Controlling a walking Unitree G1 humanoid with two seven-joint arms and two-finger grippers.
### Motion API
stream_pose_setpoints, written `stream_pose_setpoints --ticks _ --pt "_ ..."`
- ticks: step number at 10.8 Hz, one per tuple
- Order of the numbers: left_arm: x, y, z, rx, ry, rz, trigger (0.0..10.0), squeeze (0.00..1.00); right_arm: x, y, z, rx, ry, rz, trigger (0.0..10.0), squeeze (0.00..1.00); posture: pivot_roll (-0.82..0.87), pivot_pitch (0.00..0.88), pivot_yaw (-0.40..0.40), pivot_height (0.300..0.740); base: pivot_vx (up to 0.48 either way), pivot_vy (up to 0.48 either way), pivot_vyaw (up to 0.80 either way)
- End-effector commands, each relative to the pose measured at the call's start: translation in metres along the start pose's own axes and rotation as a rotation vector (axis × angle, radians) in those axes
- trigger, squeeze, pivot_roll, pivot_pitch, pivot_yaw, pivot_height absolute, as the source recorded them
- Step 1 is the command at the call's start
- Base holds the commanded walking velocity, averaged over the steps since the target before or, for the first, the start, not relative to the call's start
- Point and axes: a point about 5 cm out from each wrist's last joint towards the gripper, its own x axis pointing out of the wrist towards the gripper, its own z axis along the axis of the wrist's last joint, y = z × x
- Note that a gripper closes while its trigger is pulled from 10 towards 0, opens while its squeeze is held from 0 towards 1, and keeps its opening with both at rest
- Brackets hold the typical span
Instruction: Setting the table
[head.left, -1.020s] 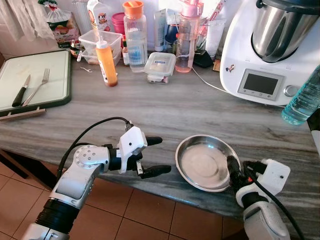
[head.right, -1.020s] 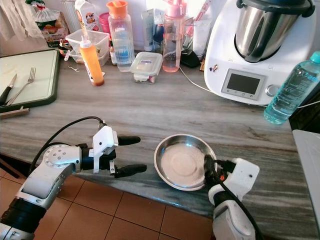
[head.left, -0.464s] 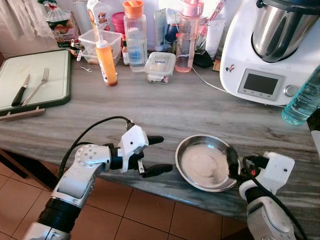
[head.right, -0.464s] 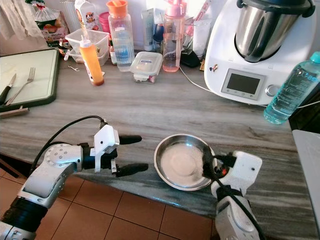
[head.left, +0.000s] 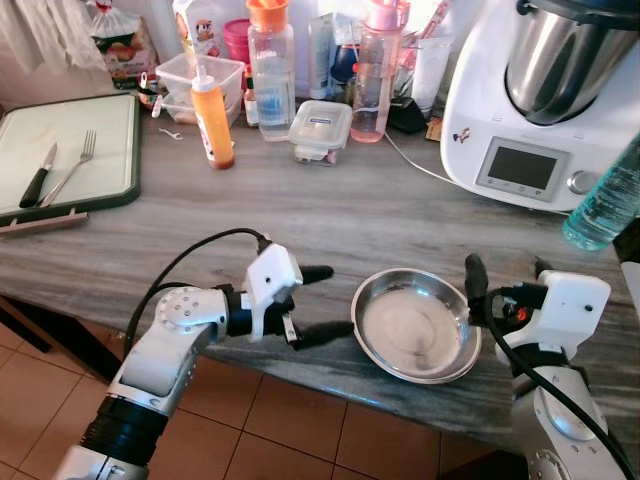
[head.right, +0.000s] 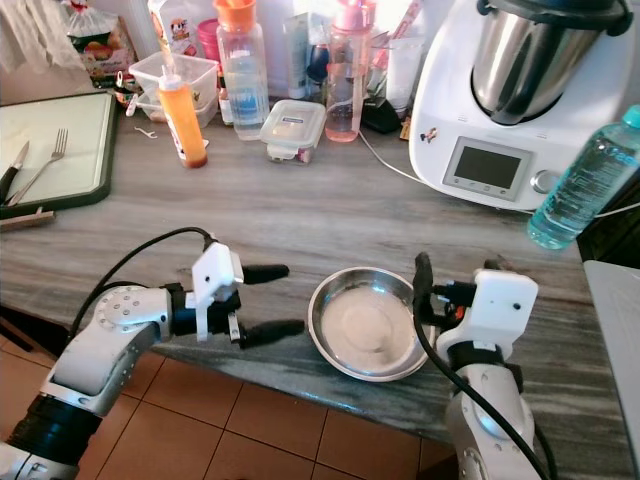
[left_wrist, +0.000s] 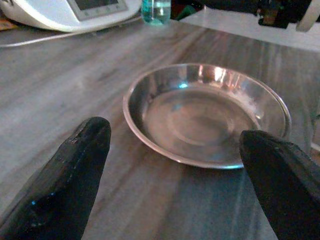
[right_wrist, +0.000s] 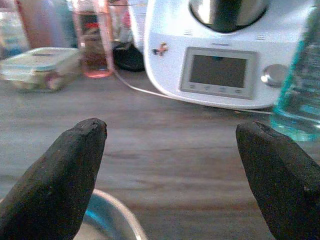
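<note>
Steel bowl (head.left: 416, 325); no legible writing

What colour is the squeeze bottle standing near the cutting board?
Orange, with a white cap: the squeeze bottle shows best in the left eye view.

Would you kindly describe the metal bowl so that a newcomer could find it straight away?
Start at the big white kitchen machine at the back right of the grey counter. Come toward the counter's near edge: the metal bowl sits there between the left pincer and the right pincer. It is the shallow, round, shiny steel dish, empty, unlike the plastic bottles and boxes at the back.
</note>
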Motion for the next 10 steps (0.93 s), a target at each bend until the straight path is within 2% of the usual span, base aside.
stream_pose_setpoints --ticks 1,3,5,6,10 --pt "0.0 0.003 0.011 0.02 -0.026 0.014 10.0 0.0 -0.002 -0.007 0.002 -0.024 -0.007 -0.046 10.0 1.0 0.1 0.103 -0.031 0.74 0.0 0.0 0.0" --pt "-0.001 0.002 0.011 0.021 -0.018 0.007 10.0 0.0 -0.007 -0.023 -0.011 -0.113 0.056 -0.144 10.0 1.0 0.1 0.091 -0.023 0.74 0.0 0.0 0.0" --pt "-0.001 0.003 0.013 0.024 -0.021 0.01 10.0 0.0 -0.014 -0.027 -0.025 -0.135 0.137 -0.186 10.0 1.0 0.1 0.089 -0.016 0.74 0.0 0.0 0.0" --pt "-0.002 0.003 0.013 0.021 -0.021 0.012 10.0 0.0 -0.018 -0.026 -0.033 -0.16 0.182 -0.205 10.0 1.0 0.1 0.089 -0.012 0.74 0.0 0.0 0.0" --pt "-0.003 0.0 0.011 0.017 -0.004 -0.011 10.0 0.0 -0.03 -0.012 -0.053 -0.15 0.299 -0.164 10.0 1.0 0.1 0.105 -0.001 0.74 0.0 0.0 0.0"
